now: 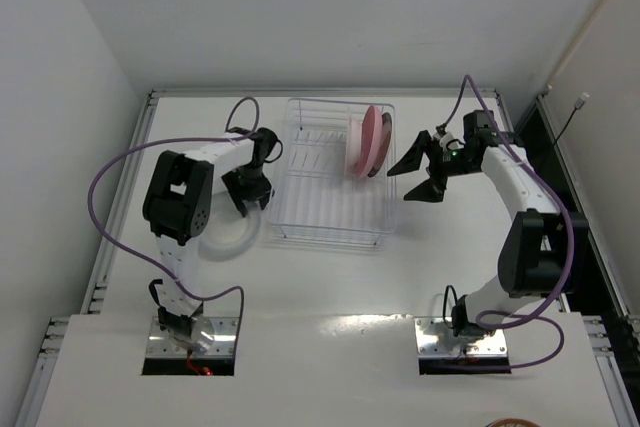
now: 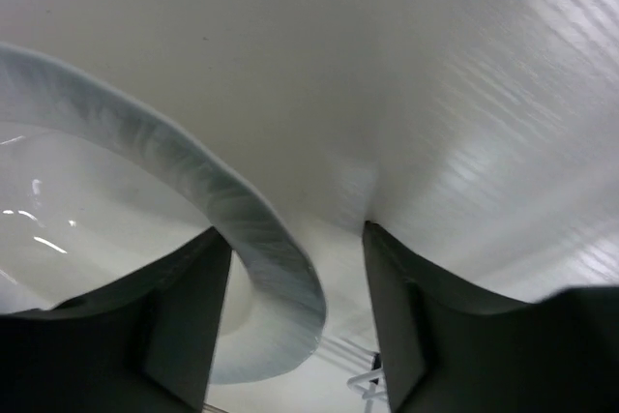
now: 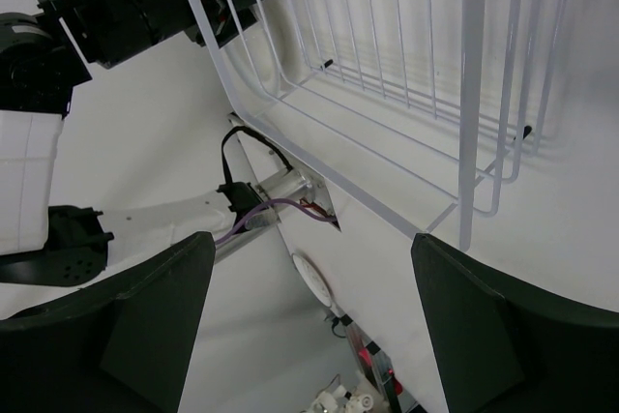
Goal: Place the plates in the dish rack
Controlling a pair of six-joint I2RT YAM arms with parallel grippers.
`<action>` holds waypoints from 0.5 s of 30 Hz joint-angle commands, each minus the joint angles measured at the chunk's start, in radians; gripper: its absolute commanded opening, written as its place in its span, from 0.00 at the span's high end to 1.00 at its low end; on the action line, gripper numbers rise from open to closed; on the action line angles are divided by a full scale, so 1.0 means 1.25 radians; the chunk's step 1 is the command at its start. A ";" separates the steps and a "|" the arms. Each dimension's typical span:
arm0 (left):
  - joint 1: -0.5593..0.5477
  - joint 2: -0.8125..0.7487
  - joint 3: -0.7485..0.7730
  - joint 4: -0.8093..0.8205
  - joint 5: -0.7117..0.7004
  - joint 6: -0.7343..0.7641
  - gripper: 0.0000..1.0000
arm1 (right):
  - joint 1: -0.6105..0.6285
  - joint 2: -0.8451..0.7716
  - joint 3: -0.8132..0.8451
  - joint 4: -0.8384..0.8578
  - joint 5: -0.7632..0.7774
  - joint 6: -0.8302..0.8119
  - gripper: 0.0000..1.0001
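Note:
The white wire dish rack (image 1: 320,197) stands mid-table. A pink plate (image 1: 370,140) stands upright in its right end, with a darker rim showing just behind it. A clear glass plate (image 1: 228,237) lies flat on the table left of the rack. My left gripper (image 1: 250,199) is down at its far edge. In the left wrist view the translucent rim (image 2: 193,181) passes between the fingers of the left gripper (image 2: 295,231), close to the left finger and with a gap to the right one. My right gripper (image 1: 425,173) hangs open and empty right of the rack.
The right wrist view looks through the rack's wires (image 3: 387,94) toward the left arm (image 3: 97,7). Walls close in the table on the left, back and right. A round patterned edge (image 1: 515,423) peeks in at the bottom of the top view.

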 commanded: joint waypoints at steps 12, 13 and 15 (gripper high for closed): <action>0.055 -0.066 0.035 -0.012 -0.001 0.049 1.00 | 0.005 0.003 0.005 0.014 -0.019 0.001 0.19; 0.055 -0.066 0.052 -0.020 -0.014 0.049 1.00 | 0.005 0.003 0.005 0.014 -0.019 0.001 0.19; 0.055 -0.083 0.105 -0.046 -0.033 0.049 1.00 | 0.005 0.003 0.005 0.014 -0.019 0.001 0.19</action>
